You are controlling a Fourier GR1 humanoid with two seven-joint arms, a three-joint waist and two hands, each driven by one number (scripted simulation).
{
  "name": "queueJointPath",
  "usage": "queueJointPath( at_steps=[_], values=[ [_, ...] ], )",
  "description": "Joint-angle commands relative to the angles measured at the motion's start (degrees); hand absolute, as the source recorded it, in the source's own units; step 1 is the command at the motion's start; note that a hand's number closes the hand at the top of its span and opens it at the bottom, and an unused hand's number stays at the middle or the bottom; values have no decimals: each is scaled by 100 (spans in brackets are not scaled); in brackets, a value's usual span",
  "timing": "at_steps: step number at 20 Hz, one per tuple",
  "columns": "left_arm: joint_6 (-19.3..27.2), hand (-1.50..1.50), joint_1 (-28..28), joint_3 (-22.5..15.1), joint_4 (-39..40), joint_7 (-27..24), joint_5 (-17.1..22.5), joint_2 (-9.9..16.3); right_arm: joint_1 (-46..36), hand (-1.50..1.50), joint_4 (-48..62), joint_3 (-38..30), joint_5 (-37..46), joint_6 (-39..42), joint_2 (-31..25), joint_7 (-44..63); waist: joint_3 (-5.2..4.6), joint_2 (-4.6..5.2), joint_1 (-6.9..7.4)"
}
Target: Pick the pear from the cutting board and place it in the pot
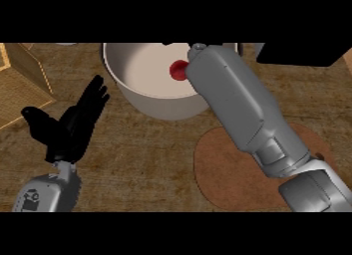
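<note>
One hand is plain to see, the left hand [75, 122] at about 9 o'clock, fingers straight and holding nothing above the table [145, 149]. Right forearm reaches up to 12 o'clock over the pot [145, 97], its hand hidden, so can't tell the grip. Something red, probably the pear [178, 69], shows inside the pot, with the round cutting board [223, 169] bare at 5 o'clock.

Kitchen setting. Table [149, 149] has mottled brown, wooden top with streaky grain. Large pale pot [160, 102] stands on it near far edge, straight-walled, open-topped, cookware size. Round reddish-brown cutting board [223, 174] lies flat just in front of pot. Woven wicker-like basket or box [13, 84] with light frame sits at left edge. Dark boxy object [303, 54] at far right corner, kind unclear. Cookware plus board on table point to food-preparation place.
</note>
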Motion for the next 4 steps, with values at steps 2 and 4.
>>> queueJointPath(
  at_steps=[2, 4],
  values=[
    [27, 0, 100, 67, 62, -62, -18, 13, -103, -150, 48, -289, 78, -1198, -45, -301, -1, -50, -189],
    [350, 0, 230, -163, -196, -3, -283, -228, 168, -150, 77, -291, -1, -1632, 7, -493, 2, -63, -176]
  ],
)
